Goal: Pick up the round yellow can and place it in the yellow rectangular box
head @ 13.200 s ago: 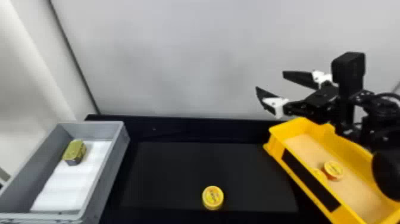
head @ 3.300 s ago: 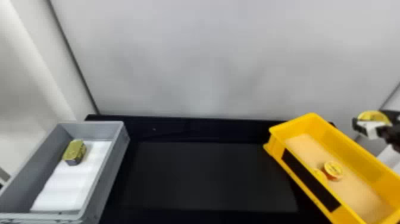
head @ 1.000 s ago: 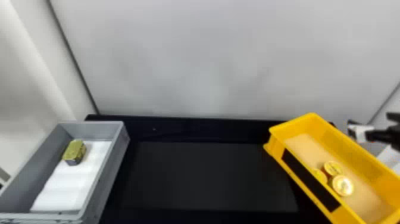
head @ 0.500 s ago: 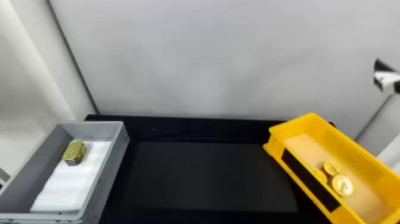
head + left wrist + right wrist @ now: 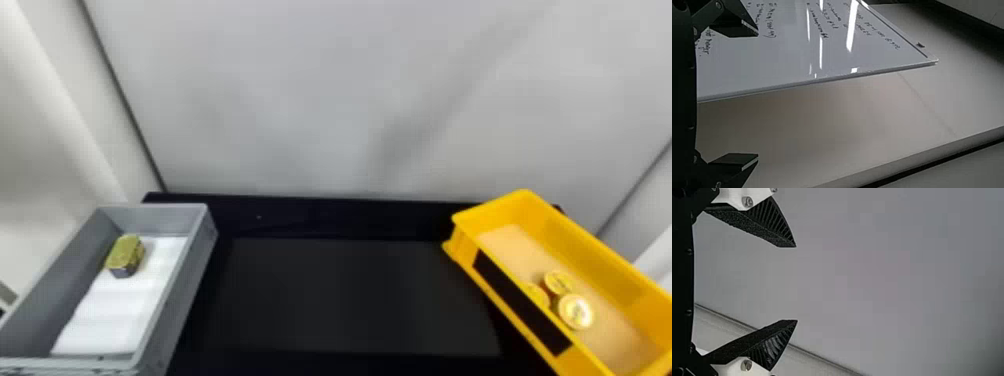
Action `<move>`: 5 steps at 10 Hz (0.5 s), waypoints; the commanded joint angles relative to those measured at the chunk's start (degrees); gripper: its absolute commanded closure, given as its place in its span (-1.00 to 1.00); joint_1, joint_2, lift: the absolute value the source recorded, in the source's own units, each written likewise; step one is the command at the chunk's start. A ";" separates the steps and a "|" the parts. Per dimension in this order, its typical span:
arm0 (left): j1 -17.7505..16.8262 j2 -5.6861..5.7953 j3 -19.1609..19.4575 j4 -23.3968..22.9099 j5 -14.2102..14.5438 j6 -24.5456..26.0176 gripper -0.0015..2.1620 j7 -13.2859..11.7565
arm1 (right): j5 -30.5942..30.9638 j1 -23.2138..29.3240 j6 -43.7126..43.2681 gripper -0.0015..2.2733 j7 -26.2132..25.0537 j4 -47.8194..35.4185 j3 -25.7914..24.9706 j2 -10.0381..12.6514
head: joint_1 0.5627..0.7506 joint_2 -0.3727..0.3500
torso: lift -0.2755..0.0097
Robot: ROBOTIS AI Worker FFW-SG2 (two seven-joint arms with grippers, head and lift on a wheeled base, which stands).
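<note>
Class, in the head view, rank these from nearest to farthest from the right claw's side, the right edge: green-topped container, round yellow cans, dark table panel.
1. Round yellow cans: right, inside the yellow rectangular box.
2. Dark table panel: middle.
3. Green-topped container: left, inside the gray bin.

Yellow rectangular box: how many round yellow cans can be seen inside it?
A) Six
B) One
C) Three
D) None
C: three round yellow cans sit grouped together on the floor of the yellow rectangular box, one of them partly hidden by its side wall.
</note>
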 commanded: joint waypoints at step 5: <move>0.09 -0.15 0.65 -0.58 0.00 -0.10 -0.85 0.07 | -10.03 0.51 -7.76 -0.90 -8.28 -5.61 -3.01 -1.01 | 0.31 0.07 | 0.54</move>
